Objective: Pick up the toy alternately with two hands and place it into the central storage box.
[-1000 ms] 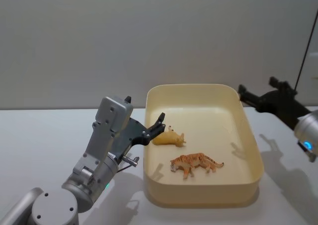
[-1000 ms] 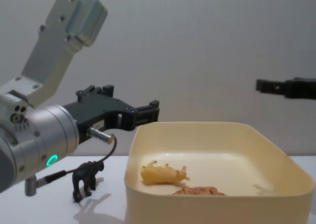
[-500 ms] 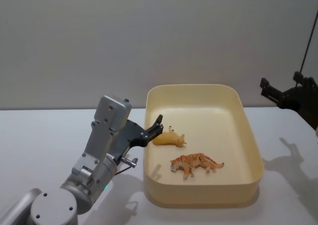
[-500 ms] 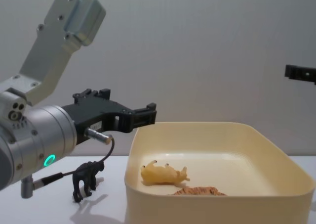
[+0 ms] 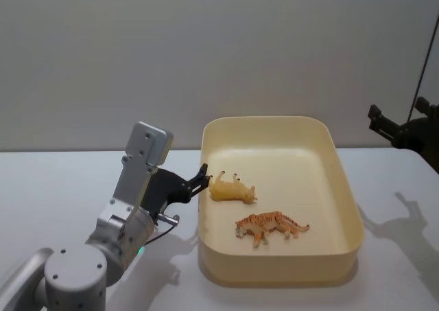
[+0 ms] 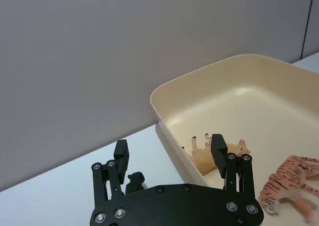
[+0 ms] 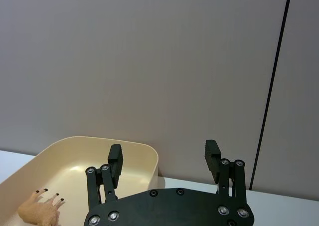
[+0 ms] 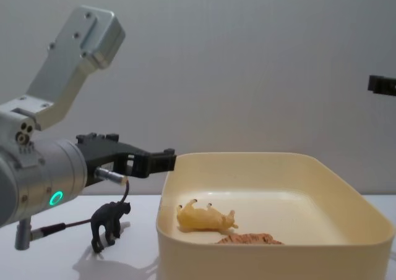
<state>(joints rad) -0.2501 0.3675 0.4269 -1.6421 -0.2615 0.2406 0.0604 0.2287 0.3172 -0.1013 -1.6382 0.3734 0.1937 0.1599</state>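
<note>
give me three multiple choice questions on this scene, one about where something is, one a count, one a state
1. Where does the black toy animal stand?
A. inside the tub
B. on the table to the tub's left
C. in the right gripper

2. How many toys lie in the cream-yellow tub?
A. one
B. two
C. three

3. How are the left gripper's fingers?
A. open, holding nothing
B. shut on the tiger
C. shut on the black toy

Answers:
1. B: the chest view shows it upright on the table beside the tub's left wall.
2. B: the pale yellow animal and the striped tiger lie inside.
3. A: the left wrist view shows its fingers spread with nothing between them.
</note>
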